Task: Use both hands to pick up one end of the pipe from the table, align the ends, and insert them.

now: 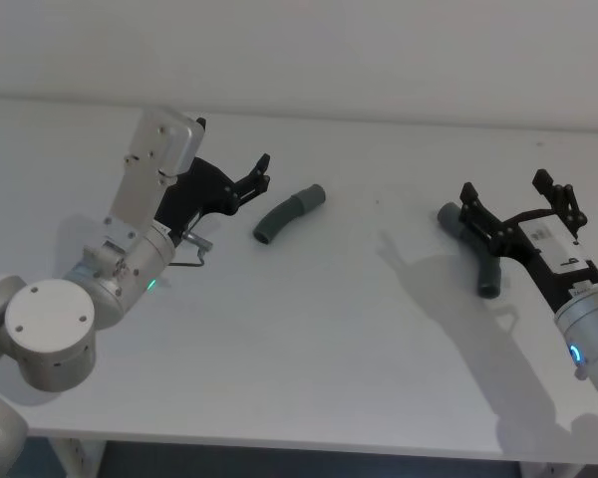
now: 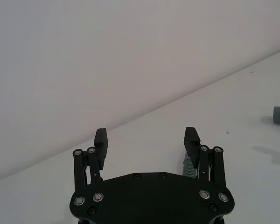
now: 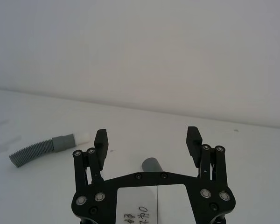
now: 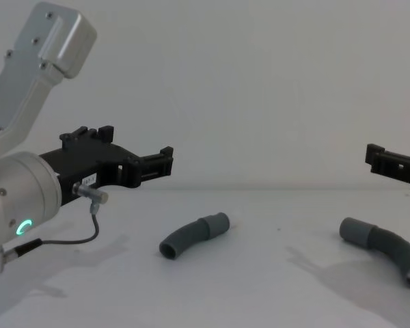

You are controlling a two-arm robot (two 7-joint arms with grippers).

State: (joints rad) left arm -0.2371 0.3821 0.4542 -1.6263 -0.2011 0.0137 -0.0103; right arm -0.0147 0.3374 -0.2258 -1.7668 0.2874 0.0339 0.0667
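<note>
On the left of the white table [image 1: 309, 349] the left gripper [image 1: 263, 171] hangs in the air above the surface, its jaws spread wide and holding nothing (the chest view shows it well clear of the tabletop). Just beyond its fingertips lies the left hose piece [image 1: 289, 212], flat on the table and untouched, a curved ribbed length whose smooth cuff [image 1: 313, 193] points away from the robot. In the right wrist view this piece [image 3: 32, 151] ends in a short white spigot [image 3: 82, 138] past the cuff. Well apart from it, across a bare stretch of table, the right hose piece [image 1: 490, 276] also rests on the surface, bent like an elbow. The right gripper [image 1: 511, 191] hovers over this piece with its jaws wide open and empty; from its wrist camera the piece's round cuff end [image 3: 151, 165] shows below and between the two fingers, and a white label [image 3: 140, 205] sits on the gripper body.
</note>
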